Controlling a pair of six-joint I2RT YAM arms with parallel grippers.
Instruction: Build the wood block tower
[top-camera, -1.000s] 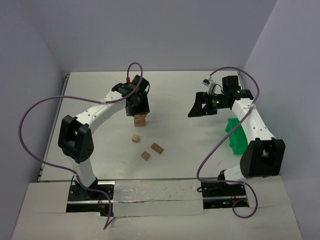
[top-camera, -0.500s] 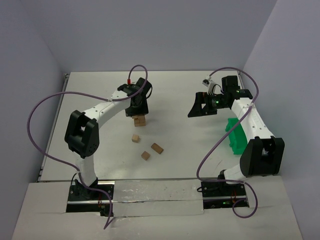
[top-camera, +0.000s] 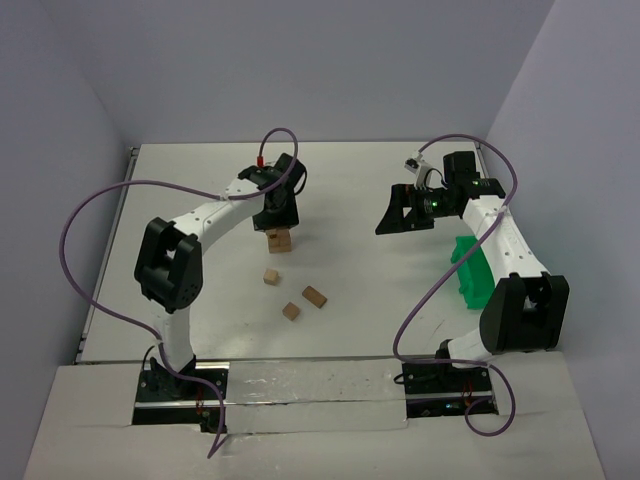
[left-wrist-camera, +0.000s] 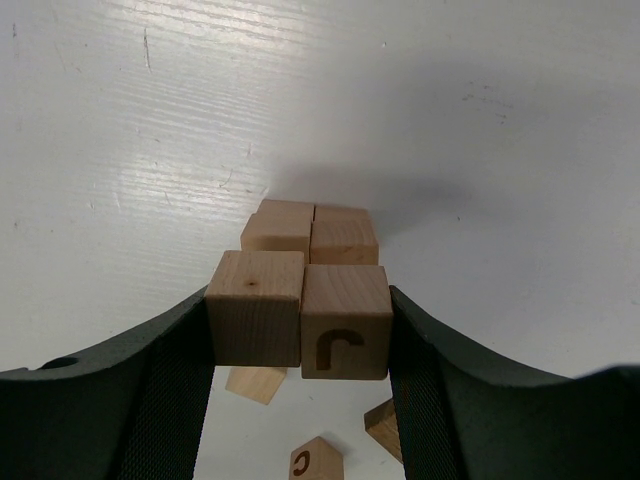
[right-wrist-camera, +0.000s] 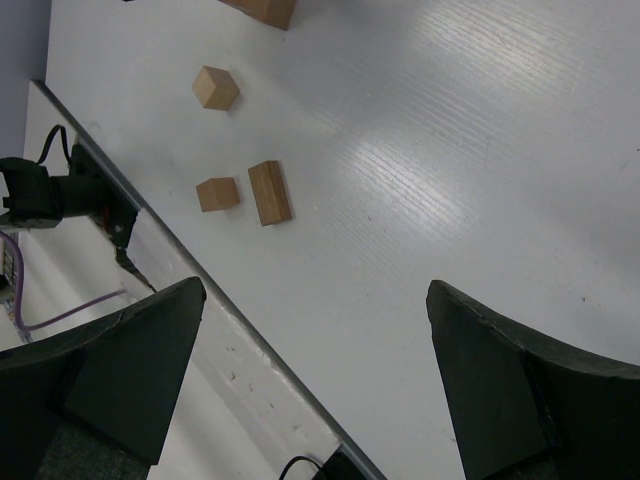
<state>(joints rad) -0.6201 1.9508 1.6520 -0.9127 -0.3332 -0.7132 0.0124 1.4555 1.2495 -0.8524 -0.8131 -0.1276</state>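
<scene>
While the left gripper hangs over the middle of the flat white table, its two dark, curved fingers squeeze a pair of small light-brown wooden cubes side by side. The plain cube shows fine wood grain, and the marked cube next to it has a dark curved letter burnt into its face. Right under them stands the wood block tower, made of the same smooth, square-edged blocks set close together in twos. I cannot tell if the held pair touches it. Three loose wooden blocks lie flat on the table nearer the arm bases, apart from the tower, and the left gripper's fingers hide parts of them in the left wrist view. The right gripper is well off to the side, its jaws wide apart and holding nothing. A bright green plastic bin sits by the right arm, partly covered by it.
</scene>
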